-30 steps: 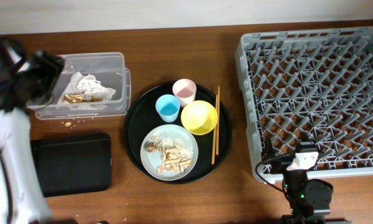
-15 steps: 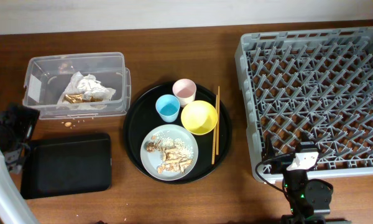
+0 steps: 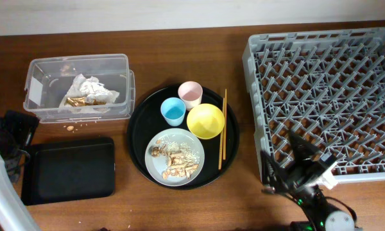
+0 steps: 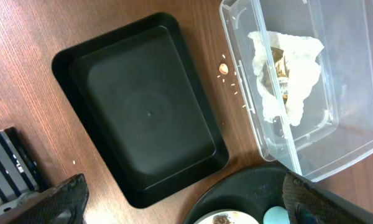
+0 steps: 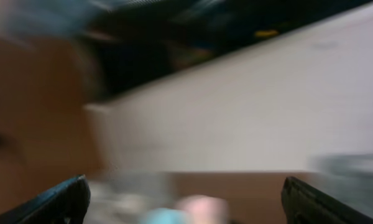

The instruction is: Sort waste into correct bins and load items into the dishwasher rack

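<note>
the round black tray [image 3: 138,128] sits mid-surface [image 3: 179,38] and carries all the dishes. on it, toward the far rim, are the small pink cup [image 3: 190,94] and the light-blue cup [image 3: 173,111]. the yellow bowl [image 3: 205,120] is at its right-centre. the grey-blue plate [image 3: 153,165] is at its near side, loaded with rice and brown food scraps [image 3: 174,160]. the chopsticks [image 3: 222,128] lie along its right edge.

left of the round tray, at the far side, is the clear tub [image 3: 32,90], holding the crumpled napkin [image 3: 90,85] and gold-brown wrapper bits [image 3: 83,100]. left of the tray on the near side lies the shallow black tray [image 3: 70,170]. a loose crumb [image 3: 69,127] lies between the two bins. right of the round tray stands the grey dishwasher rack [image 3: 251,96], with no dishes in it.

only the overhead view shows the rack and the whole set of dishes. the left wrist view takes in just the bins, the crumb, a sliver of the round tray and bits of the plate and the blue cup. there the left end effector [image 4: 183,193] has its fingers spread wide, with nothing between them.

the right wrist view is smeared by blur. it shows only pink and blue smudges low in the picture, yet the right end effector [image 5: 186,199] shows both fingers well apart and nothing gripped. overhead places it right of the round tray, at the rack's near corner.
</note>
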